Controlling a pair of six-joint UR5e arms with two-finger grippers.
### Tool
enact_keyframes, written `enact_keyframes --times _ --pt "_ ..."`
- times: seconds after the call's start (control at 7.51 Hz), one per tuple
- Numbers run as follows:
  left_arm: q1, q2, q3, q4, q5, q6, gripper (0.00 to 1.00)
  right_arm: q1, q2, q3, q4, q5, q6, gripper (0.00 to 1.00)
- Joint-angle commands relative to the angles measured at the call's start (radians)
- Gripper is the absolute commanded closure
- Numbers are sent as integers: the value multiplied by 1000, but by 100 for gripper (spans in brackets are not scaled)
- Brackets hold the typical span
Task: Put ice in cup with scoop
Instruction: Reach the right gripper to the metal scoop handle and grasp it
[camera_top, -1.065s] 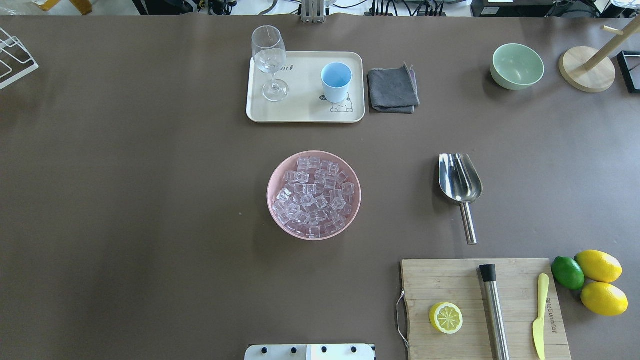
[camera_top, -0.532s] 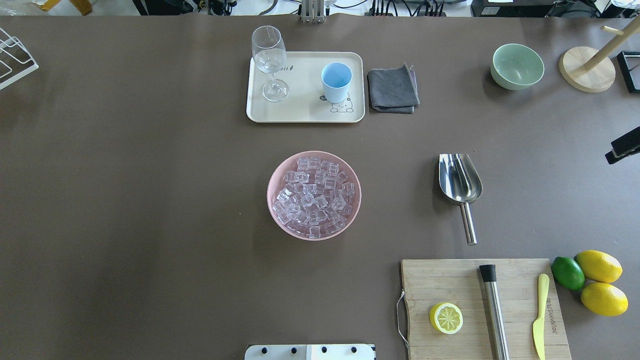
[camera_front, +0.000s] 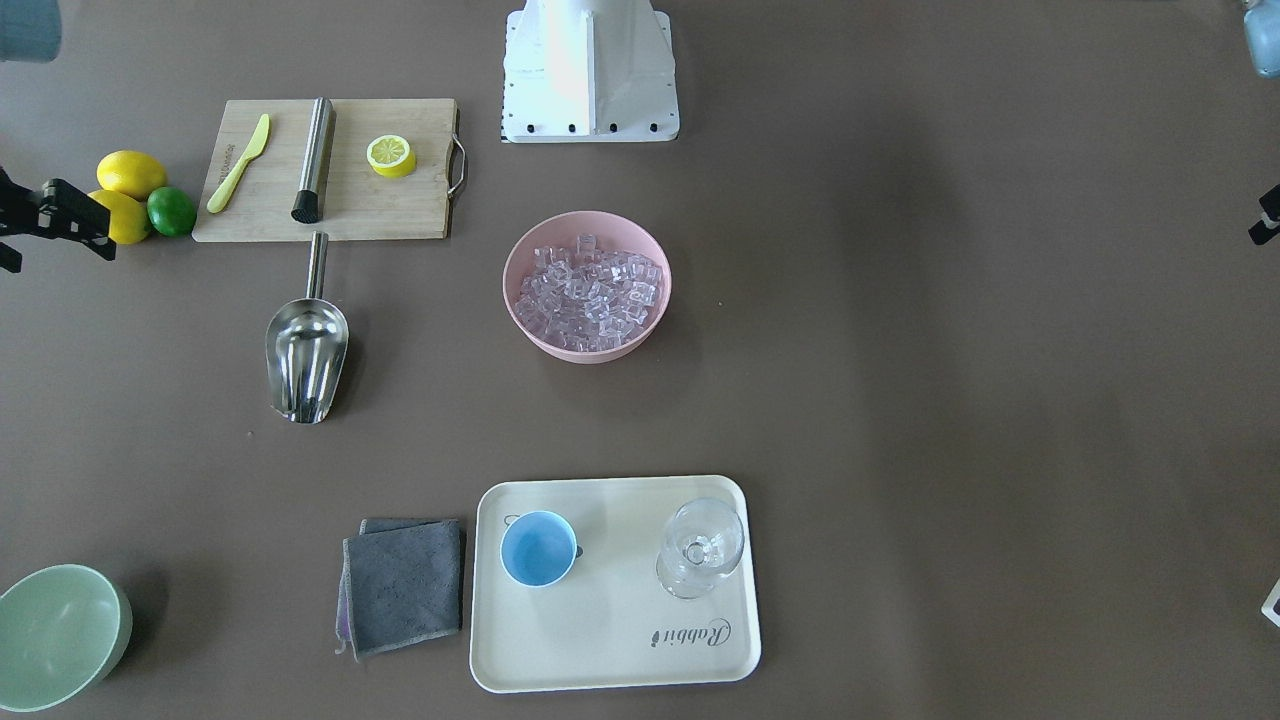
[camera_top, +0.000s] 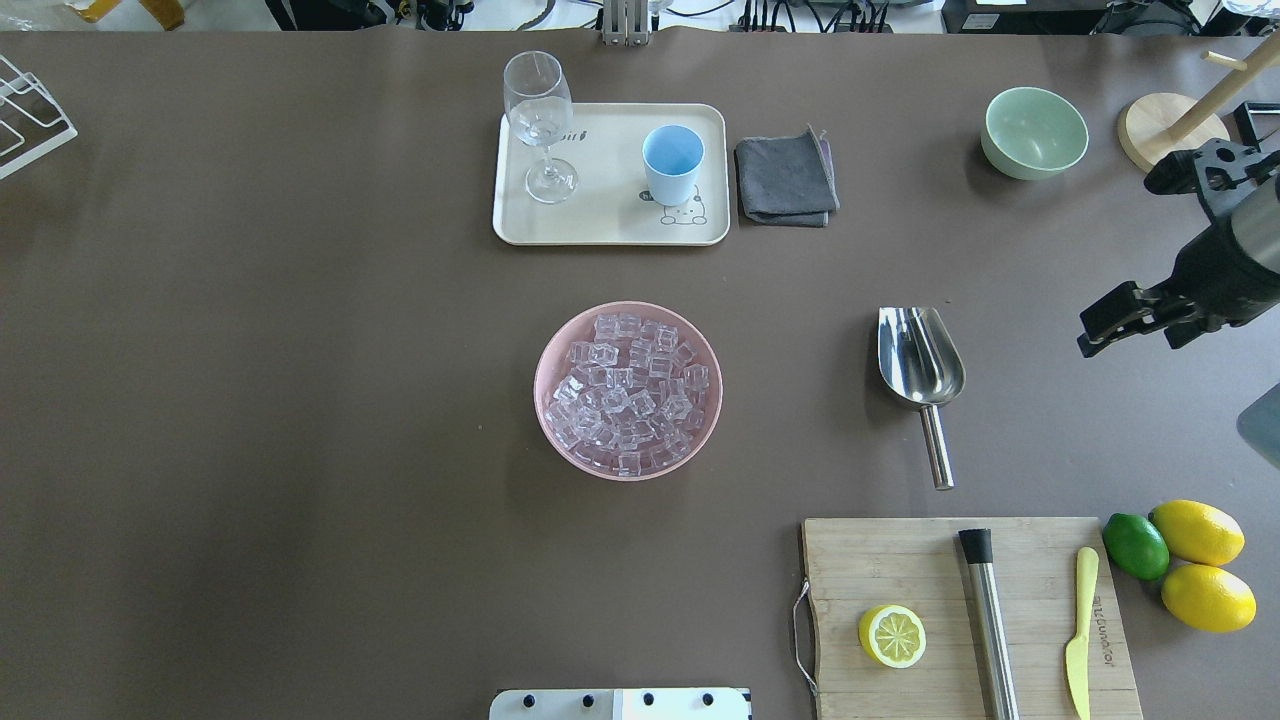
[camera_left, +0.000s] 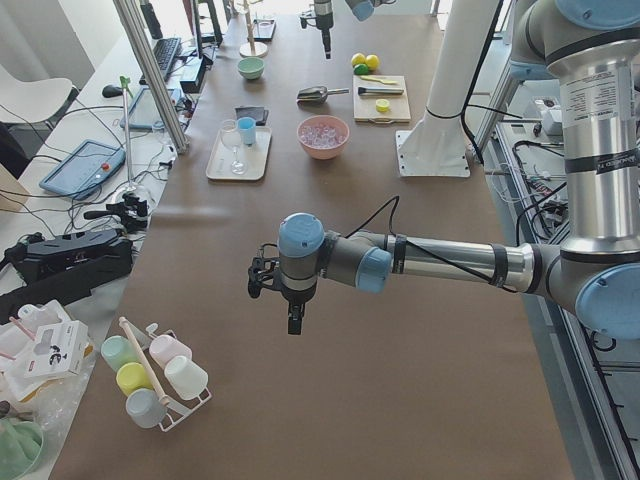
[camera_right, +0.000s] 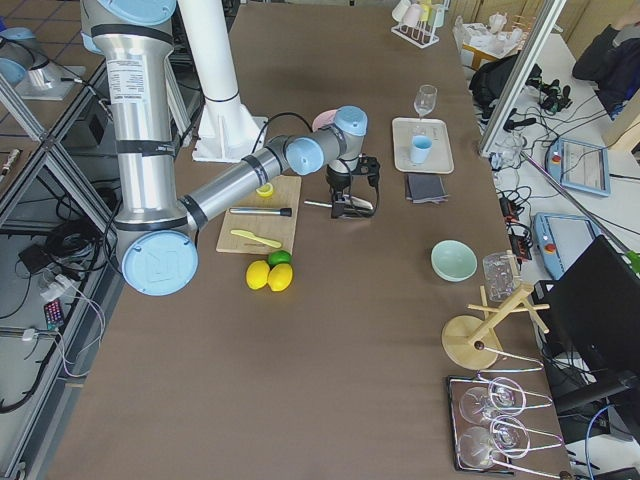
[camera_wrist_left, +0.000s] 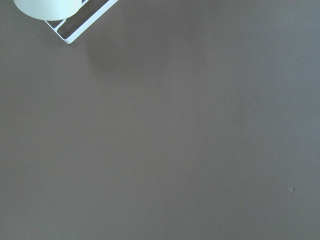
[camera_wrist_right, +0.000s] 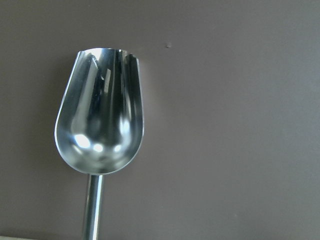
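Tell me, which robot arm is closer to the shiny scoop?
The right. The right gripper hangs by the scoop; the left gripper is far off, near the mug rack.

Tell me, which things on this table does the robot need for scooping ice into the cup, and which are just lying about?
Needed: ice, in the pink bowl; steel scoop; light-blue cup, on the tray.

Lying about: wine glass; grey cloth; green bowl; cutting board with lemon half, steel cylinder and plastic knife; two lemons; lime.
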Motion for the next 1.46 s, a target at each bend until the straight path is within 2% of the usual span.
enact_keyframes --times 0.0,0.13,0.27,0.8,1.33 --pt "0 0 0 0 0 0 2 -170 42 16 6 -58 175 1" --pt "0 0 0 0 0 0 2 -216 42 16 18 -84 216 1" --pt "0 0 0 0 0 -1 2 -229 41 4 78 -87 251 1" --pt "2 0 0 0 0 -1 2 -250 42 -129 220 -84 374 1" --pt "6 -2 -10 0 -12 -3 2 -281 51 -176 248 -84 440 6"
